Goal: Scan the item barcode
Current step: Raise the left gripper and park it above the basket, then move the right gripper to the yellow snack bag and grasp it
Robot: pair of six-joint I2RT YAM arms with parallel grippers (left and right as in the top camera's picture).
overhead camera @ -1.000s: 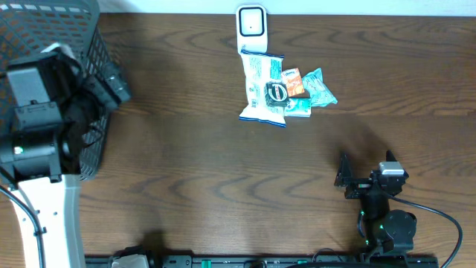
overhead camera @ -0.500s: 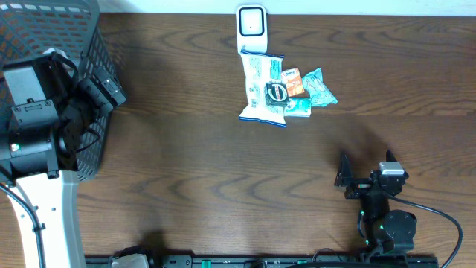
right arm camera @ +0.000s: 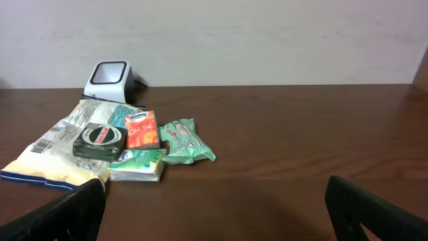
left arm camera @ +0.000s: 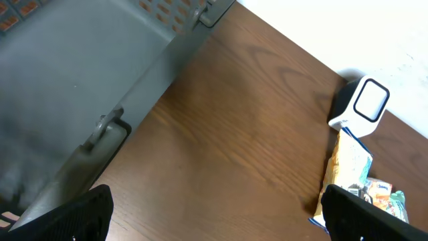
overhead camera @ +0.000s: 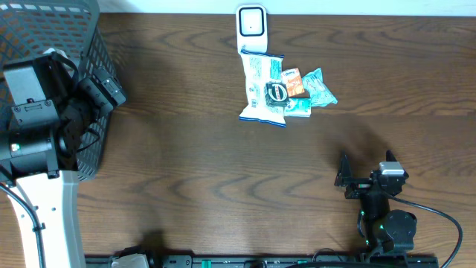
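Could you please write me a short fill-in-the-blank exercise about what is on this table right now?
1. The white ____ stands just beyond the far end of the snack bag.
2. The orange packet lies between the black box and a packet coloured ____.
3. The left gripper and the right gripper are both ____, holding nothing.

Missing words: scanner; green; open.

Big bare stretch of tabletop (overhead camera: 201, 164) in the middle, gray basket (overhead camera: 44, 18) blocking the back left corner, white scanner (overhead camera: 251, 22) and snack pile (overhead camera: 282, 93) in the way by the back edge
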